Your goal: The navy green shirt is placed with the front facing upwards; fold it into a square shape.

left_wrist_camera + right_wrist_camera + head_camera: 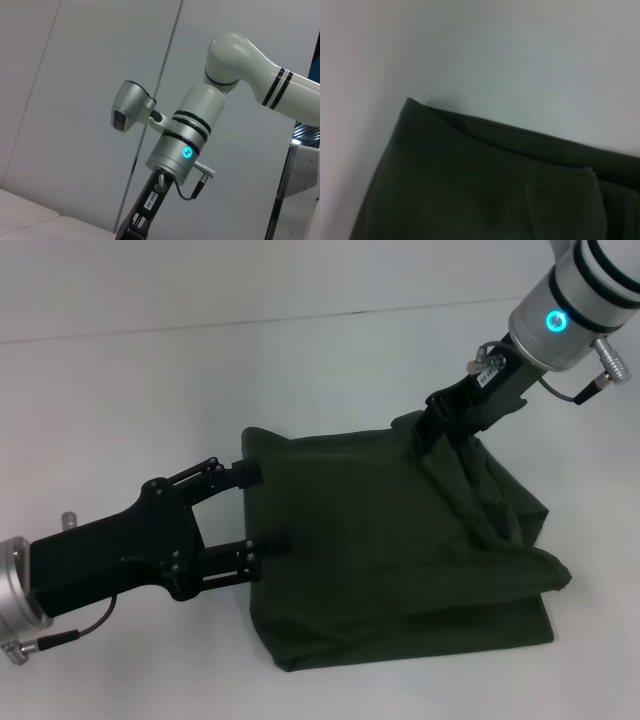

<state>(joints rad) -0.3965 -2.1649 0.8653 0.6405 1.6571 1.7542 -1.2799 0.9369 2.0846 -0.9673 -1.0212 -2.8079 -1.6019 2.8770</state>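
At lower left of the head view the left tool [260,510] is held raised with its fingers spread, both tips over the shirt's left edge. The navy green shirt [370,560] sits centre-right on the white tabletop [150,370], already a rough square — its right side bunched and lifted. At upper right the right tool [432,430] is part open over that raised fabric, so it is better placed for the next fold.

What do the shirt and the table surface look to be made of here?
The navy green shirt looks like soft matte woven or knit cloth, probably cotton: it creases and drapes in limp folds with no shine. The table looks like a smooth, hard white surface, perhaps laminate, with a faint seam line; exact material unclear.
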